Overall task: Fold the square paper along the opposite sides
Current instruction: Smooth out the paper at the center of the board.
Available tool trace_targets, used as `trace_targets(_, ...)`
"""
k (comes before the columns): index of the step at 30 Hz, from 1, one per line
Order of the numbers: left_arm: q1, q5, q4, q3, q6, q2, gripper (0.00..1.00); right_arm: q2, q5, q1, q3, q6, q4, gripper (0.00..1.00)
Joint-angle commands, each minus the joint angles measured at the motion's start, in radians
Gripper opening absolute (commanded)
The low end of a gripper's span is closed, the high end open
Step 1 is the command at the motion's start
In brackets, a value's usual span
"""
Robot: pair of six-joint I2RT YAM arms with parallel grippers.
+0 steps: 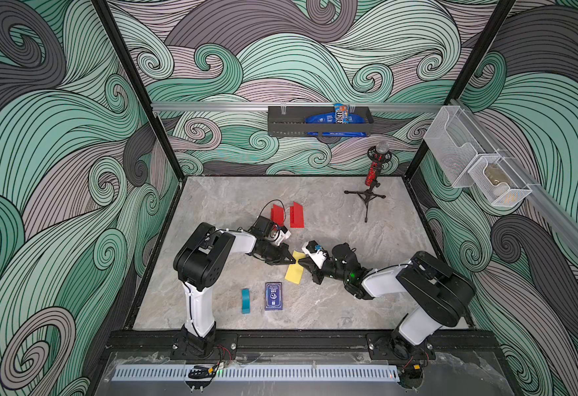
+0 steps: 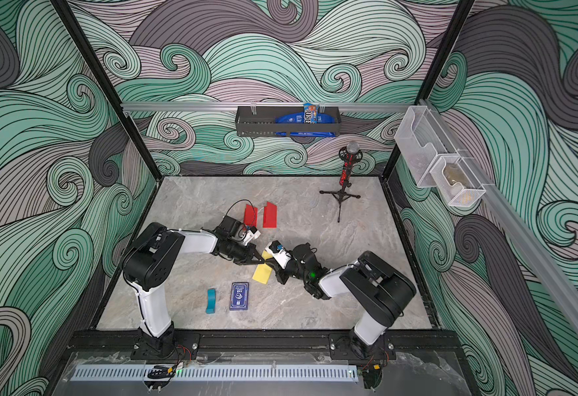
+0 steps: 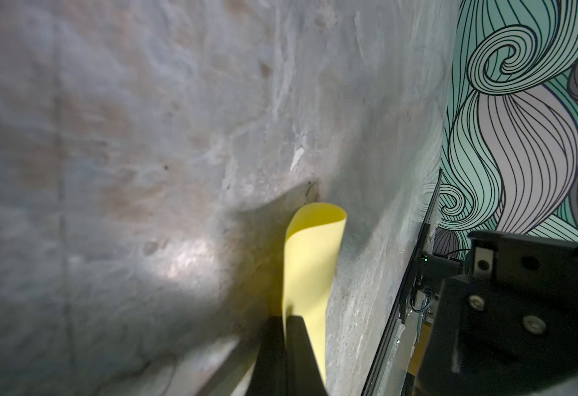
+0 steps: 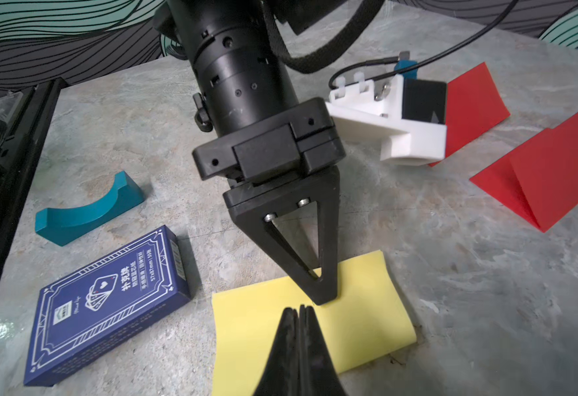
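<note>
The square paper (image 1: 294, 273) (image 2: 262, 273) is yellow and lies in the middle of the table, bent over on itself into a soft loop (image 4: 359, 319). My left gripper (image 1: 293, 262) (image 2: 263, 262) is shut on one edge of it; in the left wrist view the sheet (image 3: 309, 260) runs up between the closed fingers (image 3: 285, 317) and curls over at its far end. In the right wrist view the left gripper's tip (image 4: 325, 298) sits on the paper. My right gripper (image 4: 300, 307) (image 1: 300, 262) is shut, its tips over the paper right next to the left tip, with nothing seen between them.
Two folded red papers (image 1: 297, 215) (image 1: 277, 214) stand behind the left arm. A blue card box (image 1: 273, 296) and a teal curved block (image 1: 245, 301) lie toward the front. A microphone on a tripod (image 1: 371, 185) stands at the back right.
</note>
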State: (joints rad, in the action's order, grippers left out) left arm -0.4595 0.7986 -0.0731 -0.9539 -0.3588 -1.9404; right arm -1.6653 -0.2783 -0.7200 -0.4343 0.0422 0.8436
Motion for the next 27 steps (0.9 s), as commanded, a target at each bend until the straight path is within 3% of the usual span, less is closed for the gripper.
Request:
trace_targets(1,0.004,-0.072,-0.034,-0.002,0.02,-0.051,0.0,-0.05,-0.022,-0.025,-0.019,0.018,0.022,0.03)
trace_targets(7,0.007,-0.097,-0.044,-0.008,0.018,-0.057,0.0,-0.153,-0.018,-0.044,0.002,0.03,0.006,0.0)
trace_targets(15,0.022,-0.108,-0.05,-0.016,0.007,-0.073,0.0,-0.163,0.02,-0.06,0.04,0.062,-0.117,0.0)
trace_targets(27,0.022,-0.121,-0.058,-0.023,0.003,-0.075,0.0,-0.127,0.1,-0.176,0.129,-0.051,-0.113,0.0)
